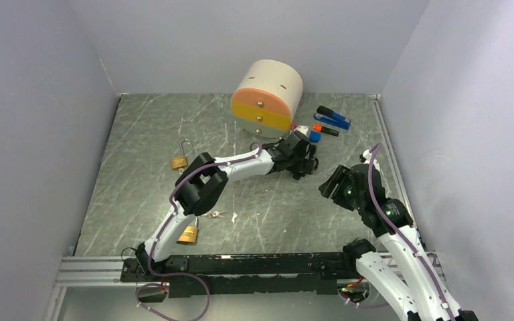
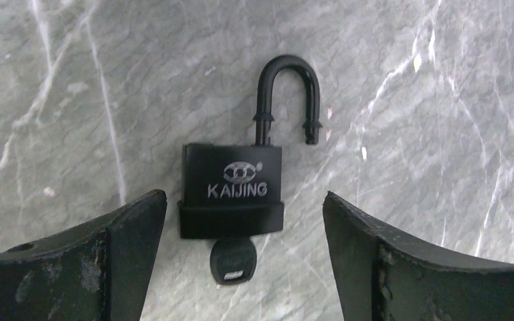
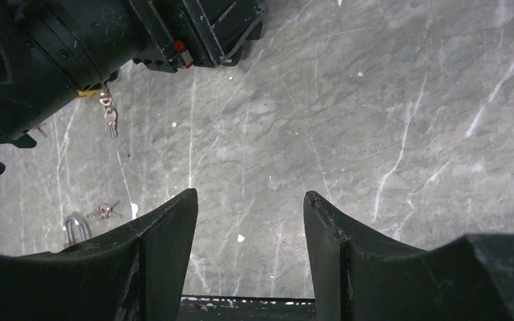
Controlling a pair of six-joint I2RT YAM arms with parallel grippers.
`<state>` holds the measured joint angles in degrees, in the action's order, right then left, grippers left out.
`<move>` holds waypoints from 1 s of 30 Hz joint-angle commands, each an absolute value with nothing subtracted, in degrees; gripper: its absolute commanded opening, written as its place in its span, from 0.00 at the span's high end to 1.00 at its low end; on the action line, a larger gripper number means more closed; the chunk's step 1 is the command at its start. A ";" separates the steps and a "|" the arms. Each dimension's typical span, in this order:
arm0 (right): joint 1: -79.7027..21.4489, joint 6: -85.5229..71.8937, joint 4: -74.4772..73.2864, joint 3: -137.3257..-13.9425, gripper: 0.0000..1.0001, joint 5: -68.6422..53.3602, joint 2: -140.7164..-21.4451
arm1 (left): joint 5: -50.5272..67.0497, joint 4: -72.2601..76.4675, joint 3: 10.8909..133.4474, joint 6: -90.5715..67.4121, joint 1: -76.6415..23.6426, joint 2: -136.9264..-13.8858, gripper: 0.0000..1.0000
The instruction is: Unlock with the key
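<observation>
A black KAIJING padlock (image 2: 231, 190) lies flat on the marble table in the left wrist view. Its shackle (image 2: 288, 73) is raised, with its right end free of the body. A black-headed key (image 2: 234, 261) sticks out of the bottom of the lock. My left gripper (image 2: 242, 195) is open above the lock, one finger on each side and neither touching it. In the top view the left gripper (image 1: 303, 160) hides the lock. My right gripper (image 3: 249, 194) is open and empty over bare table, to the right of the left one (image 1: 331, 182).
A cylindrical drawer unit (image 1: 268, 97) stands at the back. A blue stapler (image 1: 334, 119) and small orange and blue items (image 1: 314, 136) lie to its right. Two brass padlocks (image 1: 179, 162) (image 1: 188, 234) and loose keys (image 1: 215, 215) lie on the left. Walls enclose the table.
</observation>
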<state>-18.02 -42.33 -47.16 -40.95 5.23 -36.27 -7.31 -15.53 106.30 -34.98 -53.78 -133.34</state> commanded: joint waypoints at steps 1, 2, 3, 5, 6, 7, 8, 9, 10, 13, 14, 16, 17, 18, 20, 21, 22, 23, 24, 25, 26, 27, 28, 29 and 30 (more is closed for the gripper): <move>-17.82 -40.67 -45.38 -42.10 0.38 2.19 -36.04 | -6.62 -13.75 102.67 -33.70 -53.88 -123.88 0.10; -17.87 -40.43 -44.52 -41.79 0.38 1.26 -36.08 | -7.58 -14.32 101.16 -33.63 -53.88 -121.97 0.09; -17.80 -40.17 -43.69 -41.30 0.38 0.43 -36.23 | -9.14 -15.07 99.72 -33.81 -53.88 -120.09 0.09; -17.83 -39.79 -41.91 -40.30 0.38 -2.81 -36.78 | -13.05 -18.22 96.44 -34.97 -53.88 -115.70 0.09; -17.83 -39.60 -40.99 -39.73 0.38 -4.20 -37.27 | -16.51 -20.25 94.88 -36.01 -53.88 -113.53 0.09; -17.81 -39.33 -40.22 -39.24 0.38 -5.49 -37.61 | -19.43 -22.75 93.43 -37.32 -53.92 -111.29 0.10; -17.82 -39.15 -39.25 -38.56 0.38 -7.15 -38.09 | -23.27 -26.50 92.59 -39.41 -53.92 -108.83 0.11; -17.86 -38.85 -38.50 -38.11 0.38 -8.20 -38.38 | -26.52 -30.94 91.77 -42.04 -53.90 -107.25 0.11; -17.82 -38.72 -37.73 -37.68 0.37 -9.05 -38.70 | -29.78 -35.06 91.36 -44.95 -53.94 -105.75 0.11; -17.85 -38.64 -36.20 -36.84 0.38 -10.83 -40.23 | -37.04 -47.35 88.95 -55.28 -53.73 -102.32 0.11; -17.88 -38.65 -36.14 -36.76 0.38 -11.34 -40.84 | -37.92 -50.29 88.08 -58.33 -53.56 -101.33 0.12; -17.92 -38.48 -35.71 -36.41 0.38 -12.17 -41.94 | -37.40 -53.73 85.81 -62.65 -52.66 -99.64 0.17; -17.86 -38.42 -35.06 -35.90 0.38 -12.71 -42.29 | -36.76 -53.89 84.31 -64.02 -52.25 -98.72 0.21; -17.87 -38.45 -34.36 -35.36 0.38 -13.34 -42.76 | -35.83 -53.65 82.77 -65.40 -51.87 -97.91 0.25; -17.92 -38.42 -33.41 -34.72 0.39 -14.44 -43.73 | -34.64 -52.64 79.86 -67.11 -51.10 -96.45 0.32; -17.93 -38.42 -33.29 -34.67 0.39 -14.68 -44.18 | -33.98 -51.83 78.57 -67.46 -50.64 -95.83 0.34; -17.86 -38.41 -33.17 -34.72 0.39 -14.99 -44.59 | -33.25 -50.50 77.18 -67.20 -50.20 -95.25 0.35; -17.89 -38.29 -33.11 -34.73 0.39 -15.17 -44.93 | -32.45 -48.87 75.39 -66.55 -49.29 -94.69 0.35; -17.91 -38.05 -33.07 -34.87 0.39 -15.32 -45.18 | -31.21 -47.04 74.22 -65.98 -48.49 -94.48 0.35; -17.93 -37.79 -33.08 -35.00 0.39 -15.37 -45.36 | -29.59 -44.77 72.89 -64.53 -47.45 -94.38 0.34; -17.86 -37.57 -33.19 -35.13 0.39 -15.38 -45.51 | -27.34 -41.85 71.71 -62.72 -46.26 -94.50 0.34; -17.90 -37.27 -33.49 -35.32 0.39 -15.19 -45.60 | -25.45 -39.07 70.70 -60.89 -45.30 -94.75 0.34; -17.89 -37.09 -33.75 -35.34 0.39 -14.98 -45.67 | -24.15 -36.92 70.09 -59.39 -44.51 -95.16 0.35; -17.93 -36.96 -33.87 -35.33 0.39 -14.95 -45.64 | -23.31 -35.41 69.98 -58.20 -43.94 -95.82 0.37; -17.87 -36.88 -34.03 -35.38 0.39 -14.87 -45.55 | -23.12 -34.40 70.34 -56.76 -43.67 -96.72 0.38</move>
<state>-18.02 -38.46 -35.90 -34.83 -14.13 -45.78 -27.62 -43.72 70.28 -61.45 -45.76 -97.65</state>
